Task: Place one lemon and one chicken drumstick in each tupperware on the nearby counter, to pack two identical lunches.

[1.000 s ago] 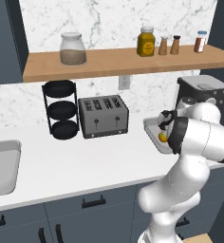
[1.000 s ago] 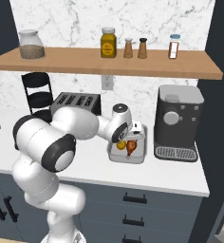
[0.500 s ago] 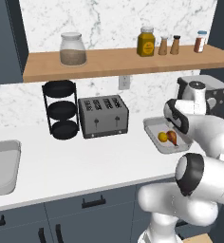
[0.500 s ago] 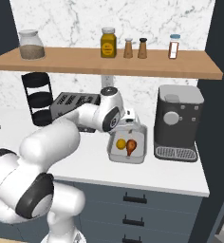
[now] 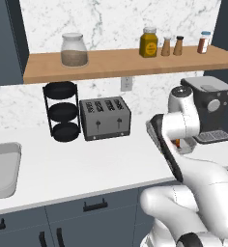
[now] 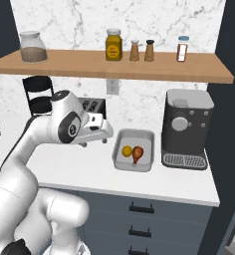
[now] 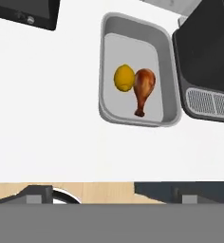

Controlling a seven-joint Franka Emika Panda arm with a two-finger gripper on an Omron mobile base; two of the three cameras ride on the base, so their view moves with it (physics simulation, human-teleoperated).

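Observation:
A grey tupperware point(image 7: 165, 66) lies on the white counter point(image 7: 42, 114) beside the coffee machine. Inside it a yellow lemon point(image 7: 124, 78) rests against a brown chicken drumstick point(image 7: 144, 88). The same tupperware point(image 6: 147, 149) with the lemon point(image 6: 126, 151) and drumstick point(image 6: 137, 153) appears in the right base view. My gripper point(image 7: 111, 194) hangs above and to the side of the container, open and empty, its fingertips point(image 7: 35, 194) wide apart. At the far left another grey tupperware point(image 5: 5, 173) holds something brown at the frame edge.
The coffee machine point(image 6: 186, 129) stands right of the filled tupperware. A toaster point(image 5: 105, 118) and a black three-tier rack point(image 5: 63, 111) sit against the marble wall. The wooden shelf point(image 5: 121, 60) above carries jars and shakers.
The gripper has risen from the tupperware and drawn back to the left, its jaws spreading wider. The drumstick stays in the container next to the lemon.

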